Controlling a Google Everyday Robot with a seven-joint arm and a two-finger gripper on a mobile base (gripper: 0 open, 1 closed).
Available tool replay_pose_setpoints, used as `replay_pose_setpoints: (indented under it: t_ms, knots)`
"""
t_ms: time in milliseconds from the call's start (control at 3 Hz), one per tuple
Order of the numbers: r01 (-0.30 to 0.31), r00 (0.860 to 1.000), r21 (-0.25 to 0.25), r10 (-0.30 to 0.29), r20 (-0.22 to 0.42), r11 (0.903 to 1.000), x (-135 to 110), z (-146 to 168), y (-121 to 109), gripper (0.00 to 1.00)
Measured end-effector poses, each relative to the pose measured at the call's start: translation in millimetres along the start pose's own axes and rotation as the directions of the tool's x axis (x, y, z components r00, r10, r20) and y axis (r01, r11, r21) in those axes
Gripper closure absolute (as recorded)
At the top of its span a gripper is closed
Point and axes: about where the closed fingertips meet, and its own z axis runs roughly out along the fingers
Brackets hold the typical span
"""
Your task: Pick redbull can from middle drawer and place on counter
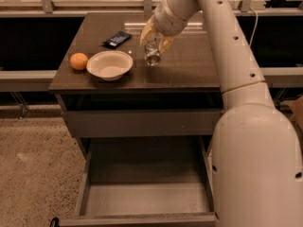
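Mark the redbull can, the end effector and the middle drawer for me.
redbull can [152, 56]: camera view, its lower body.
end effector [155, 42]: camera view, between fingertips, clamped on the can above the counter [189, 65].
middle drawer [147, 198]: camera view, its bare grey floor.

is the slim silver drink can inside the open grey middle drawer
No, the end effector holds the slim silver drink can over the glossy dark brown counter.
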Motion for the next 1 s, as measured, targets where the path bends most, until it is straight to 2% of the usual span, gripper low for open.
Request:
replay_pose_setpoints:
  t_ms: [333, 667, 1000]
  knots:
    - [-0.045, 0.999, -0.07, 0.045, 0.007, 0.9965, 2.4, 22.9, 28.2, 0.59]
    - [-0.078, 0.997, -0.118, 0.08, 0.011, 0.9899, 1.3, 27.2, 53.5, 0.35]
    - [-0.074, 0.997, -0.101, 0.073, -0.013, 0.9921, 9.0, 31.8, 48.7, 0.12]
